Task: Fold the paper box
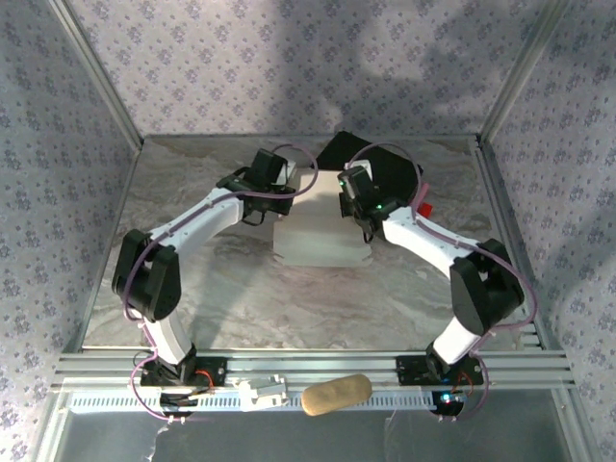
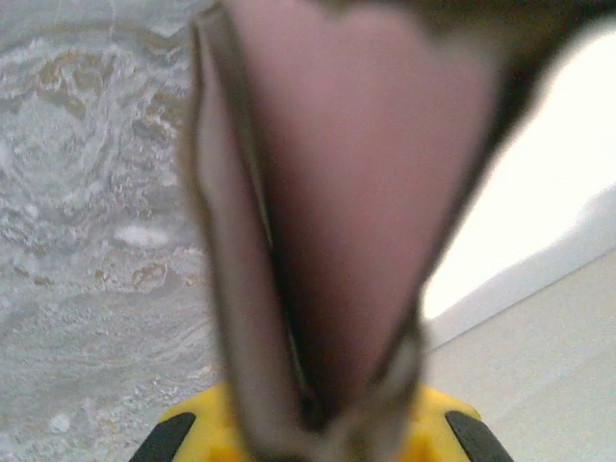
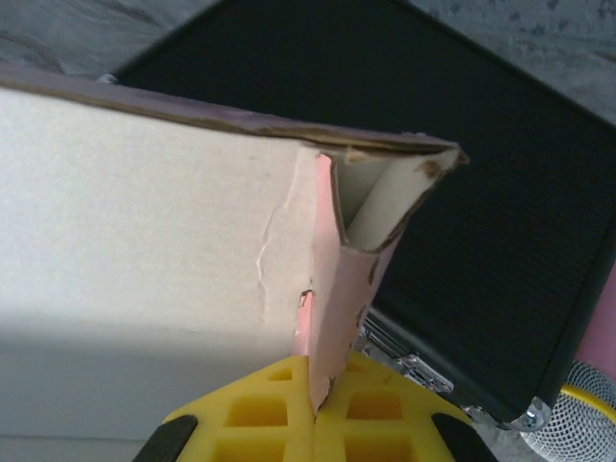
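On the tabletop (image 1: 192,308), I am pinching the paper box (image 1: 322,231) with both jaws, one each side, to stand its walls up.

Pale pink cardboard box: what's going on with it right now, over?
Left gripper shut on a flap of the pale pink cardboard box. Right gripper shut on its other side. Black hard case just behind it, not blocking.
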Robot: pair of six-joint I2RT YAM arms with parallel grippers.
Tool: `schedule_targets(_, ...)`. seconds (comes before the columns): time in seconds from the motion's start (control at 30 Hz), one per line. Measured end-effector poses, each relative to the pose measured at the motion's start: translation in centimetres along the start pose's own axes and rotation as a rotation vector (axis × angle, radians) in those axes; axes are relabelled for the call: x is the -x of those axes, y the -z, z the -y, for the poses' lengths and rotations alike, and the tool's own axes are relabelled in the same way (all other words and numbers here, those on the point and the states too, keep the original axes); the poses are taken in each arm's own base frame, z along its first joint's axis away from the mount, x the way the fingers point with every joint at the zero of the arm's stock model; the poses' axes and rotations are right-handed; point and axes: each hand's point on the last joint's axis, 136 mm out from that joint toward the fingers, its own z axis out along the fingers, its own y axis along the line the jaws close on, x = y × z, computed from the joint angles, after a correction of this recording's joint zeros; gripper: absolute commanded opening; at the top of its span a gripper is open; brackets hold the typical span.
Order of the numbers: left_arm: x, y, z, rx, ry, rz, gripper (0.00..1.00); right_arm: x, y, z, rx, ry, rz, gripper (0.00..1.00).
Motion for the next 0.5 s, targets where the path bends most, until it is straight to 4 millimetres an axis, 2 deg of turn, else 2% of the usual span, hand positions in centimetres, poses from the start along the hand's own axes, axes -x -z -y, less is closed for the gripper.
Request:
schedule_targets(0.27,-2.0,-4.6,0.0,0.059,0.126,-0.027,0.0,-2.6,-2.0,0.9,-0.104,-0.052,-0.092,0.0)
schedule_targets(0.5,-2.8,-6.6,0.3,0.062,0.183,-0.044,0.0,-3.8,-3.3,1.0,-0.145,-0.064,-0.129,0.0)
